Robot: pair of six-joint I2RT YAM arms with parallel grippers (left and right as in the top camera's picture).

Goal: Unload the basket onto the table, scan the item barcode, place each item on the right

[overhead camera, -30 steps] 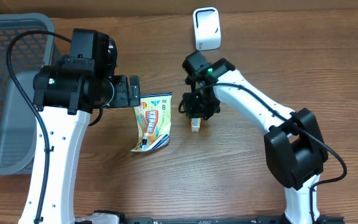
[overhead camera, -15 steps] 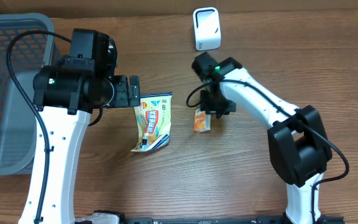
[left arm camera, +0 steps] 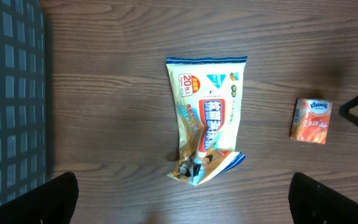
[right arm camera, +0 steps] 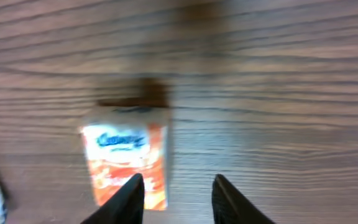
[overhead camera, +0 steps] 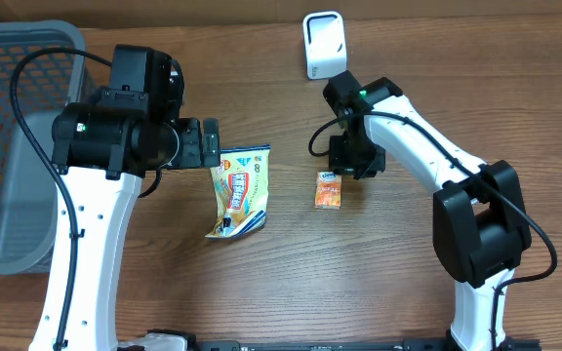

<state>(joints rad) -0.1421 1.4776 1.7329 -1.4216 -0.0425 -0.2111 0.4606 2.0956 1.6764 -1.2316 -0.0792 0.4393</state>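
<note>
Wood-grain table (overhead camera: 291,292) is running under everything you are watching. At its far left, a grey mesh basket (overhead camera: 27,37) is sitting at the edge. Beside it, your left gripper (left arm camera: 184,200) is hanging above the wood with its fingers spread wide, gripping nothing. Its wrist camera is looking straight down at a yellow and white snack pouch (overhead camera: 241,188) that is lying flat with its lower end crumpled.

Moving right, the small orange box (overhead camera: 329,189) is lying face up on the table, apart from the pouch. Behind it, near the back edge, the white scanner (overhead camera: 324,44) is standing. Your right gripper (right arm camera: 176,198) is hovering just beside the box, its fingers parted by a narrow gap with the box's edge and bare wood showing between them. In its blurred wrist view one fingertip is overlapping the box's lower corner, and you cannot tell whether it is touching.
</note>
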